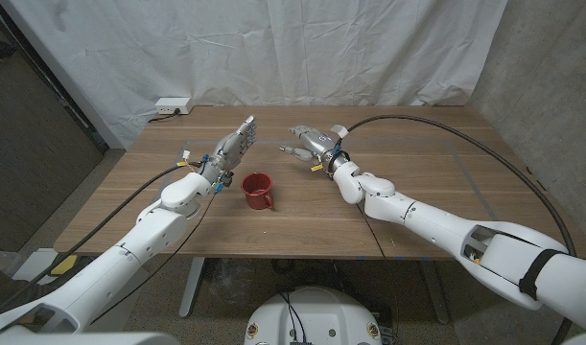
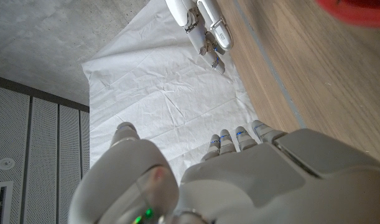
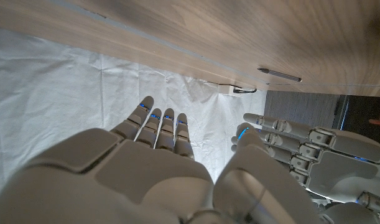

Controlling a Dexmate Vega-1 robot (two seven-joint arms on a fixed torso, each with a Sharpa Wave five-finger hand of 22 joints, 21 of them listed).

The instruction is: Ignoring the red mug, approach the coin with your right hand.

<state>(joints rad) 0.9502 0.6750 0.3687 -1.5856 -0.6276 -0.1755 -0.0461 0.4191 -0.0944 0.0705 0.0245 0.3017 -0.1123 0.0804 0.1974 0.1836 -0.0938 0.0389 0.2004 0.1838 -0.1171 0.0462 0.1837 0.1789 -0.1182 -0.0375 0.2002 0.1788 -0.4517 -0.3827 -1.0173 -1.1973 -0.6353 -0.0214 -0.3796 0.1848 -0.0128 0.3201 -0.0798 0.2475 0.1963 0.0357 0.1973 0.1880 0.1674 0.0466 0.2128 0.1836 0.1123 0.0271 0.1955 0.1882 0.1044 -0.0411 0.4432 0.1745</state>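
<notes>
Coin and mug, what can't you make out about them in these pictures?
- Coin: too small to find on the table in the head view; the right hand may hide it.
- Red mug: in the left wrist view, a blurred red patch cut off by the edge.
- Left hand: palm side hidden.

I saw a rectangular wooden table standing before a wrinkled white cloth backdrop. A bare grey concrete wall rose at the right, a dark panelled wall at the left. A white power strip lay at the table's far left corner.
</notes>
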